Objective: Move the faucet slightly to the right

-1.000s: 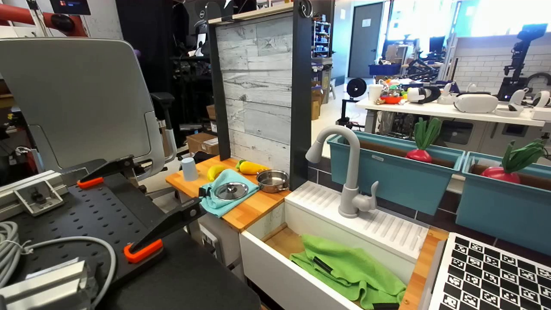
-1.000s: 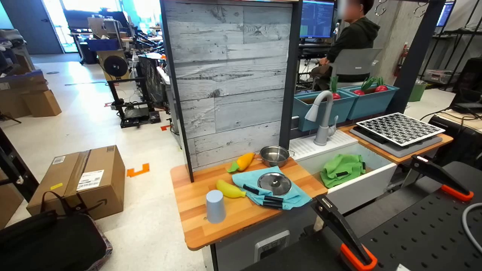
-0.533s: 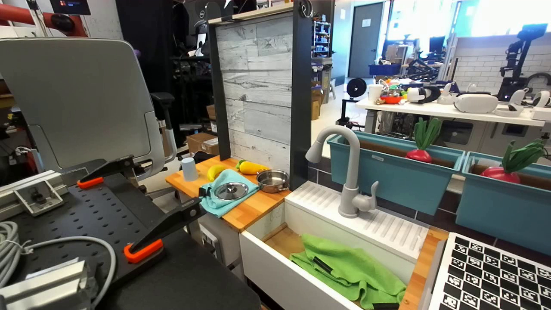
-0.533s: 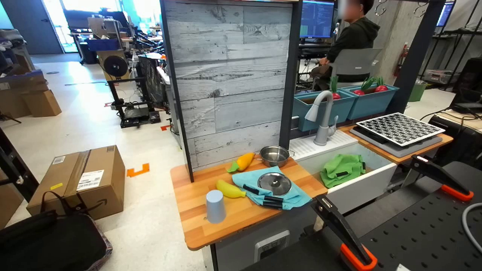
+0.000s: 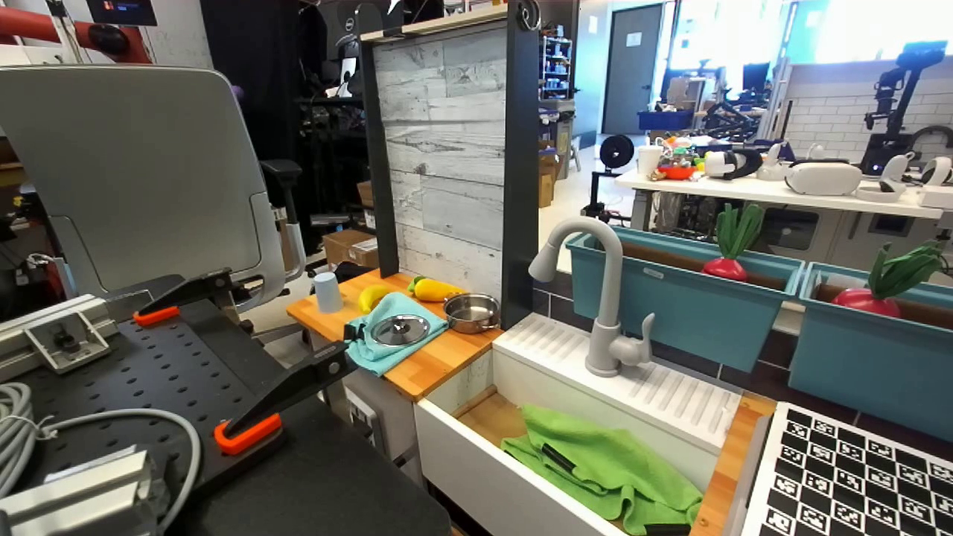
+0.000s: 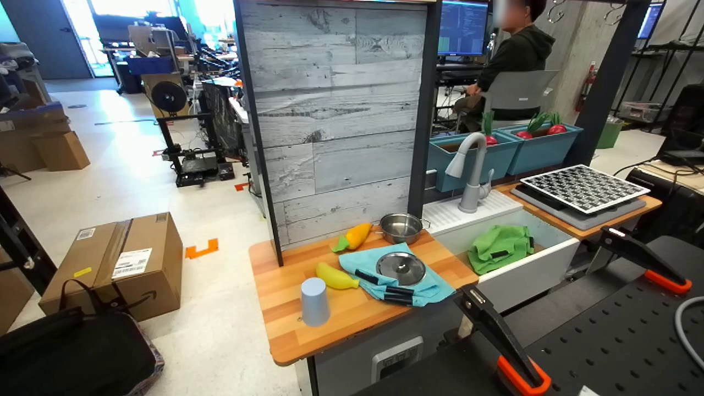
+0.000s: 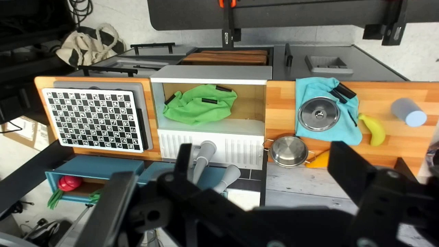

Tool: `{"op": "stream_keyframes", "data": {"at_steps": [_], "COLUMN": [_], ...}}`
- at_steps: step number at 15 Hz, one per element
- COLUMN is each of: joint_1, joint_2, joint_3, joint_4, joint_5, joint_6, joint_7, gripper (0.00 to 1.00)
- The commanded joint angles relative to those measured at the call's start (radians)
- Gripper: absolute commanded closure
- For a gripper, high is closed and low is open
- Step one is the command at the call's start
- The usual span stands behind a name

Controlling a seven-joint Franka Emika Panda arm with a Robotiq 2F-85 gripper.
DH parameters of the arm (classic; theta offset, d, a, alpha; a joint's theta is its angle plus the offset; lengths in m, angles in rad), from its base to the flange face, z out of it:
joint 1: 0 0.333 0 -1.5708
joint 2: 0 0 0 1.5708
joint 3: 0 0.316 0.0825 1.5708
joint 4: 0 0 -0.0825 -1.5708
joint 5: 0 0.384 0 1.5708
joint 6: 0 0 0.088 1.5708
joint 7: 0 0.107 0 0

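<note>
Wrist view: faucet partly hidden behind gripper

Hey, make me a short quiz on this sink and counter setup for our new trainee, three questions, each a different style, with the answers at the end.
1. Multiple choice: which of these stands on the ribbed white ledge?
A) the cup
B) the faucet
C) the banana

2. True or false: the metal lid lies on the blue cloth.

3. Fill in the missing word, "open" or "shut": in the wrist view, the gripper is ____.

Key: 1. B; 2. True; 3. Open
</note>
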Motion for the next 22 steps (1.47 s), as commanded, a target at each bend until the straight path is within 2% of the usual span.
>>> {"op": "stream_keyframes", "data": {"at_steps": [1,4,8,13,18,22], "joint_1": [-0.016,-0.004,0.006,-0.021,-0.062,-0.068], "joint_2": [0.174,0.337,0.554,0.807,0.981,1.083], "joint_3": [-0.024,-0.065,-0.119,-0.151,-0.168,-0.192], "joint_4": [0.037,0.088,0.200,0.397,0.555,0.649], "joint_5": [0.007,0.058,0.210,0.408,0.508,0.523], "joint_6": [0.149,0.235,0.310,0.303,0.332,0.398], "joint_7": [0.037,0.011,-0.016,-0.023,0.077,0.228], "gripper": [0.00,0.00,0.00,0.00,0.00,0.00]}}
